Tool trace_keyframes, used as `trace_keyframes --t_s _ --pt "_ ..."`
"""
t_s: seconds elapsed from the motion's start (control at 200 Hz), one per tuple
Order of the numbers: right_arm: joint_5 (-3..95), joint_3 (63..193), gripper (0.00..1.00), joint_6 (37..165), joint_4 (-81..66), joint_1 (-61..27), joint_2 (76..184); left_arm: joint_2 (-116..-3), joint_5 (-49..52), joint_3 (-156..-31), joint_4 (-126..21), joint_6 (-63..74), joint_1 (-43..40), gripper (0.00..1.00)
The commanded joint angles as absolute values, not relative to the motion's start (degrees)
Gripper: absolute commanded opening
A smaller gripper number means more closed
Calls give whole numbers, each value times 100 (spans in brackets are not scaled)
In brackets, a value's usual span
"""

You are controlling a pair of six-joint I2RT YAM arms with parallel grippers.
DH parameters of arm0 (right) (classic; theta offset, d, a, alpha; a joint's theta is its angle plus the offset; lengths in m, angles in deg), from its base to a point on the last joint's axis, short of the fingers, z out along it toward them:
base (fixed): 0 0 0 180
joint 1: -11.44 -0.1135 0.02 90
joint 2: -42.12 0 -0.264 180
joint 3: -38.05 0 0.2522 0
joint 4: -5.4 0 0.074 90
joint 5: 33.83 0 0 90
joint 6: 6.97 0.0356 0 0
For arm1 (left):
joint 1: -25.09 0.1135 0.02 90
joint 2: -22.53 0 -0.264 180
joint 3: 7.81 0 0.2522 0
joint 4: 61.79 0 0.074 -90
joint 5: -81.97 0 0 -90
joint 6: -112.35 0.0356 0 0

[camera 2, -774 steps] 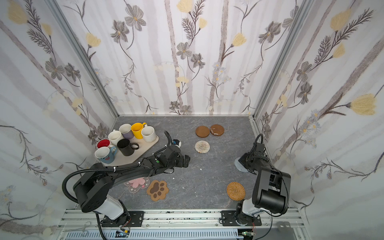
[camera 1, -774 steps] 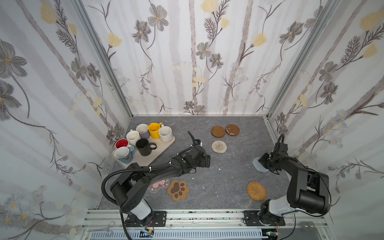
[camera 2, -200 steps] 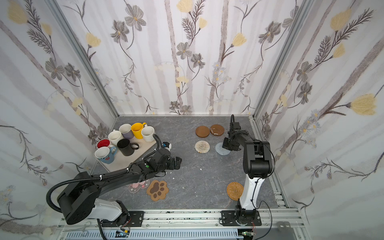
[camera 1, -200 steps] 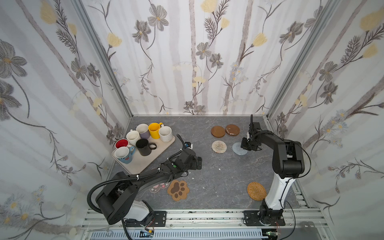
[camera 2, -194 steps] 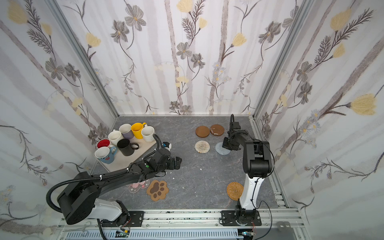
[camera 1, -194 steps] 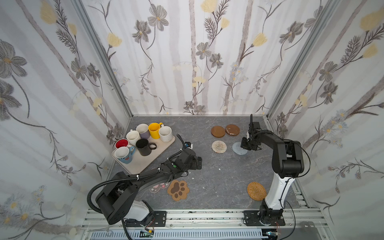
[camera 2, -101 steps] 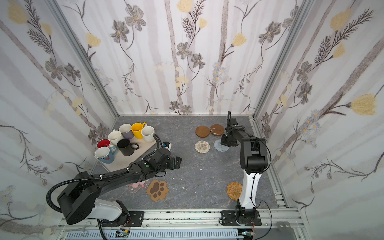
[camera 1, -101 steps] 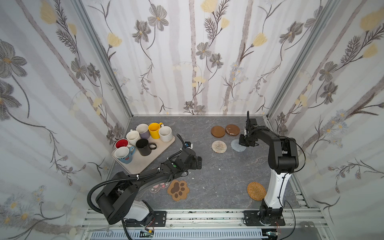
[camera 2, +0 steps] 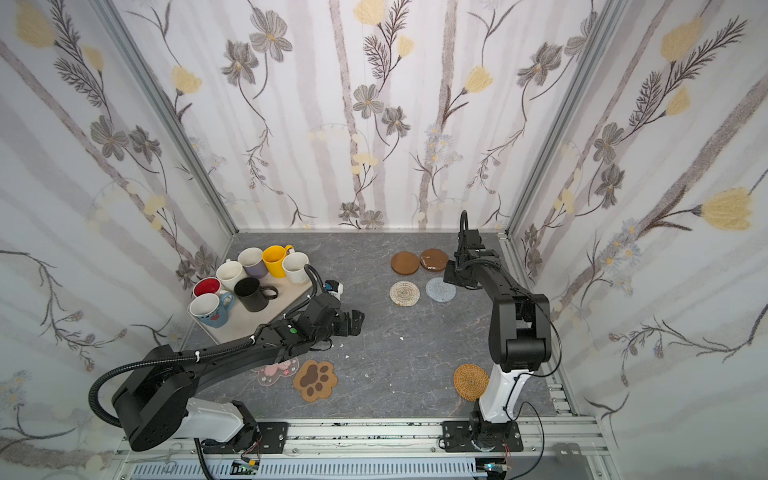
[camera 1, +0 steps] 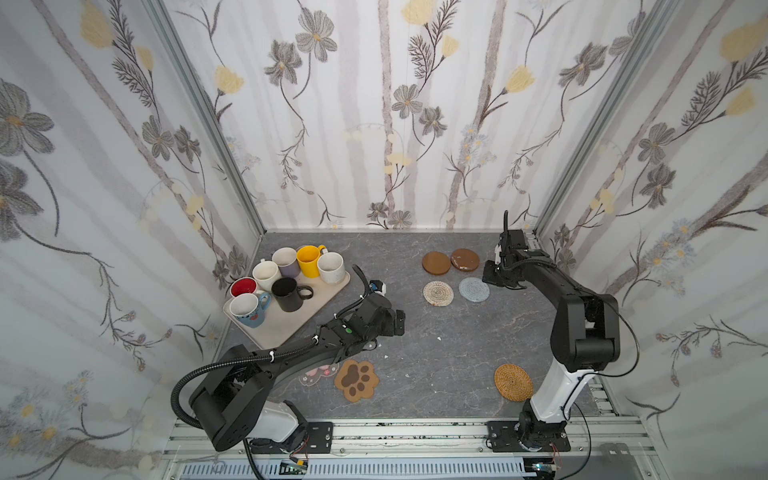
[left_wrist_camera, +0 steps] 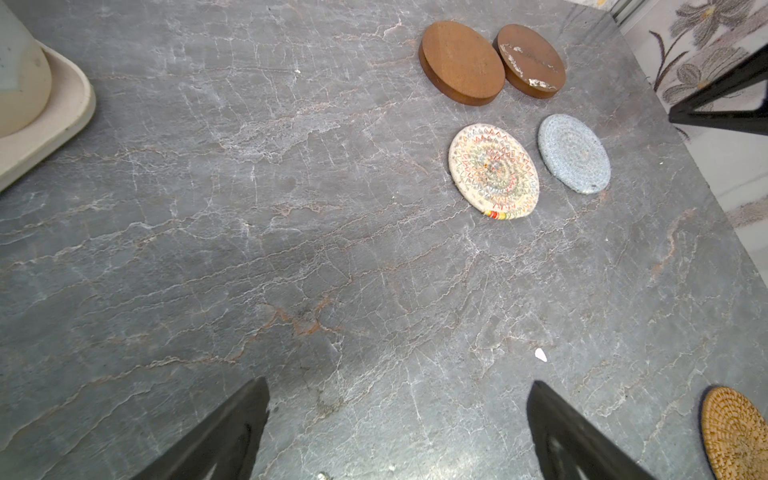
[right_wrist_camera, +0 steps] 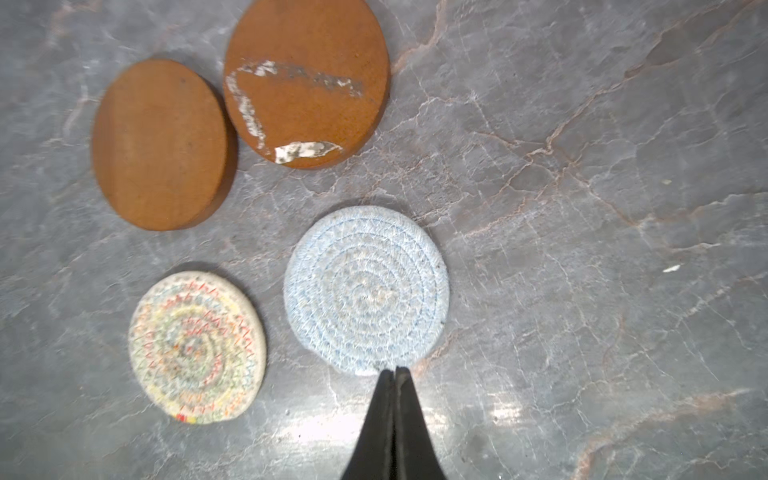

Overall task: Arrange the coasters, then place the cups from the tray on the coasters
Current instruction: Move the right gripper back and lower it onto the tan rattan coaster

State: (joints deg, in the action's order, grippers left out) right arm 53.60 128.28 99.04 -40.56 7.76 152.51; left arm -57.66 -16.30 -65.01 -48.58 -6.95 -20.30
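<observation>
Four coasters lie in a block at the back right: two brown discs (camera 1: 436,263) (camera 1: 465,259), a pale woven round (camera 1: 438,293) and a grey round (camera 1: 474,289). My right gripper (camera 1: 488,277) (right_wrist_camera: 392,371) is shut, its tips at the grey coaster's (right_wrist_camera: 365,289) rim with nothing between them. A tan rattan coaster (camera 1: 513,382) and a paw coaster (camera 1: 356,379) lie near the front. The pink-flower coaster (camera 1: 316,371) is partly under my left arm. My left gripper (camera 1: 399,323) (left_wrist_camera: 399,384) hangs open over bare table. Several cups, among them yellow (camera 1: 309,259) and black (camera 1: 286,294), stand on the tray (camera 1: 291,326).
Floral walls close in the grey marble table (camera 1: 436,345) on three sides, with the right wall close behind my right gripper. Small white crumbs (camera 1: 438,338) lie on the table's middle. A metal rail (camera 1: 374,432) runs along the front edge.
The grey coaster was carried from the right wall to beside the pale woven coaster and let go. In the last second the right gripper moved on toward the back. The left arm drew back earlier, then stayed still.
</observation>
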Motion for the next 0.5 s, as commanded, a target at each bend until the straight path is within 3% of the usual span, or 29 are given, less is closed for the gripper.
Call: trace_keyframes --t_s 0.0,0.495 --pt "5267 11943 2 9875 -3627 769 14446 -5830 -1670 -6611 -4908 -691 -2076 100" --pt "4934 9099 0 11307 -4073 889 11788 -6139 -1646 -6492 -5450 -748 -2332 100"
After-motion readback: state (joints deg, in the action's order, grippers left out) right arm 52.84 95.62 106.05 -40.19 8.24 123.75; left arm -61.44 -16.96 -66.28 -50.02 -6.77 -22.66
